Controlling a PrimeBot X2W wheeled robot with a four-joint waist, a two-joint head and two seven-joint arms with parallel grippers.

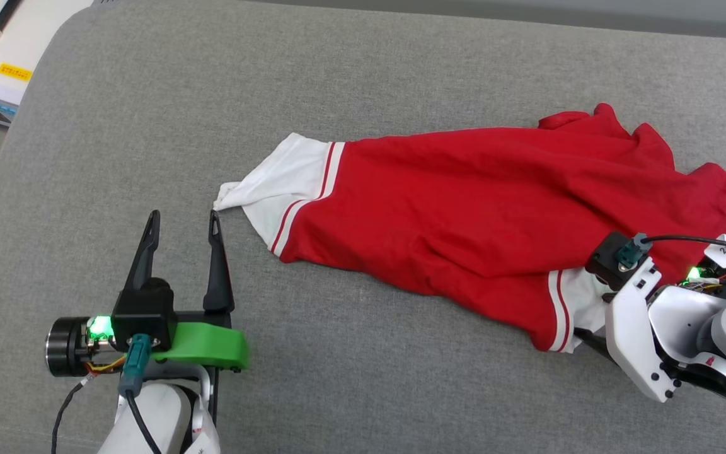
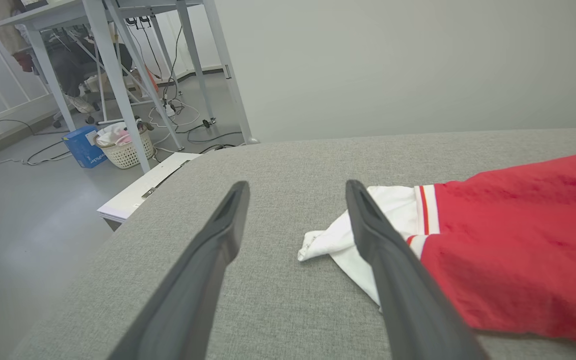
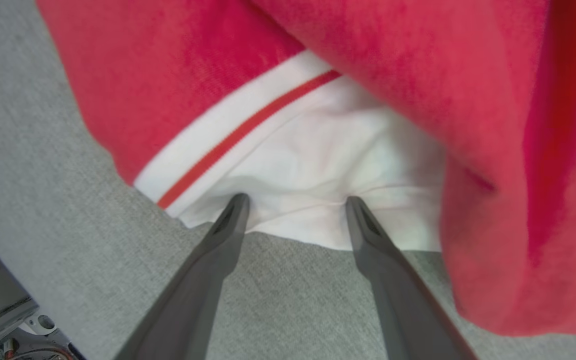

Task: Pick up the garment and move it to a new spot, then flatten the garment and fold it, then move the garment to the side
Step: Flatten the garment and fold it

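Above the grey cushion (image 1: 149, 94), my left gripper (image 1: 183, 219) is held with jaws apart and nothing between them. Its inner finger stands just beside the twisted tip of a white sleeve (image 1: 227, 192), which lies ahead and to the right of the gap. From that sleeve the jersey (image 1: 451, 214) runs rumpled across the cushion, its long axis going left to right and its red body bunched at the far right. At the lower right my right gripper (image 3: 298, 202), jaws likewise apart, has both fingertips touching the hem of the other white sleeve (image 3: 318, 150), not clamped on it. By my reading the right arm is the nearer one and need only close. The left must shift a little right to take its sleeve before any lift.
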